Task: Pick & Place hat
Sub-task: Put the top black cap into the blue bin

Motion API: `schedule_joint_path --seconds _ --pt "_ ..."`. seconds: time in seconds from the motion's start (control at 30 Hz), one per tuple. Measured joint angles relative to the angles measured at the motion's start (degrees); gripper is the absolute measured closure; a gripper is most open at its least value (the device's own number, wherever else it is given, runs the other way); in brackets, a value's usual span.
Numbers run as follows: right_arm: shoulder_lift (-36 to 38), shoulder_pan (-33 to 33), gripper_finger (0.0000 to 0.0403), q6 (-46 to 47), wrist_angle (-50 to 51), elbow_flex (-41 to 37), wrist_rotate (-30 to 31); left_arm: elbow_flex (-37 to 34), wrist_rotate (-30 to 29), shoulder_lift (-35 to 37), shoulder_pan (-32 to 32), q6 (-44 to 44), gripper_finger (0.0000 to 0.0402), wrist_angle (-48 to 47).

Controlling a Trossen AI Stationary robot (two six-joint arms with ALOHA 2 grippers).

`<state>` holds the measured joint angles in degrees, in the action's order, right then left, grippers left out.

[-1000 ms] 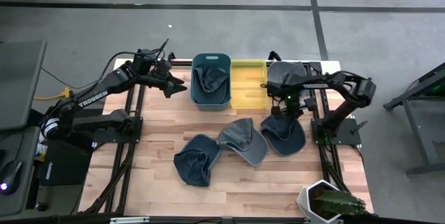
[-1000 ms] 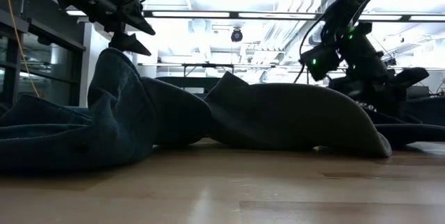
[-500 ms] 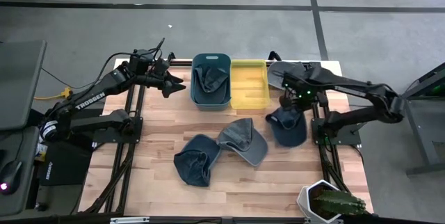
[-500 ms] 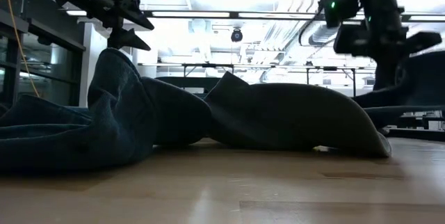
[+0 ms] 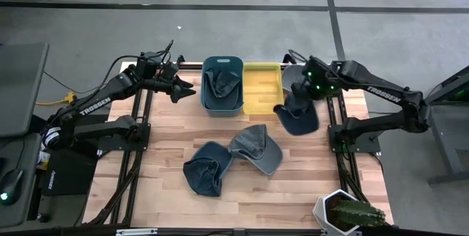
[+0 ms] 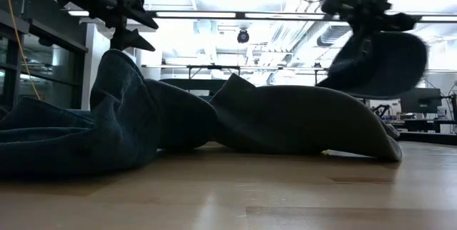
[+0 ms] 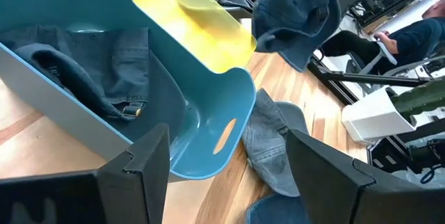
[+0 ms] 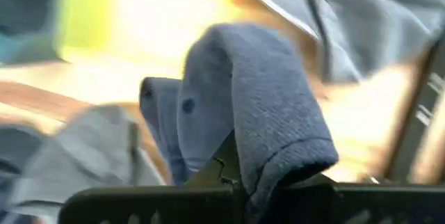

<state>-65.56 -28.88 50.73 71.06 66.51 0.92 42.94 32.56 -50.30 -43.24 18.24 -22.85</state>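
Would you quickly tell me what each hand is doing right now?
Left hand: open, holding nothing, beside the teal bin.
Right hand: shut on a dark blue hat, lifted off the table.

Right wrist view motion-blurred; right gripper (image 8: 233,175) fingertips buried in hat (image 8: 250,113) fabric

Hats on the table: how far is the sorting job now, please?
Done: one hat lies in the teal bin. In hand: the right hand is shut on a dark hat, lifted beside the empty yellow bin. Left: three hats on the table; the left hand waits open.
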Motion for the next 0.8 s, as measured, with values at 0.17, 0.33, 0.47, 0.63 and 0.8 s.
schedule_joint_path --seconds 0.17,0.33,0.47,0.63,0.8 --pt "0.0 0.0 0.0400 -0.9 -11.6 -0.2 -0.1 0.0 0.4 1.3 -0.4 0.0 0.0170 0.6" --pt "-0.2 0.0 0.0400 -1.2 -25.2 -2.4 0.1 0.0 0.1 1.8 -0.3 -0.4 0.0170 0.4" --pt "-1.4 0.0 0.0400 -0.9 -33.7 -2.9 0.3 0.0 0.0 1.8 -0.3 -0.4 0.0170 0.9" --pt "-3.8 0.0 0.0400 -1.3 -39.0 -3.0 -0.4 0.0 0.0 1.8 -0.3 -0.8 0.0170 0.8" --pt "-6.8 0.0 0.0400 -1.8 -43.2 -3.0 -2.2 0.0 -0.2 1.8 -0.3 -1.8 0.0170 0.8"
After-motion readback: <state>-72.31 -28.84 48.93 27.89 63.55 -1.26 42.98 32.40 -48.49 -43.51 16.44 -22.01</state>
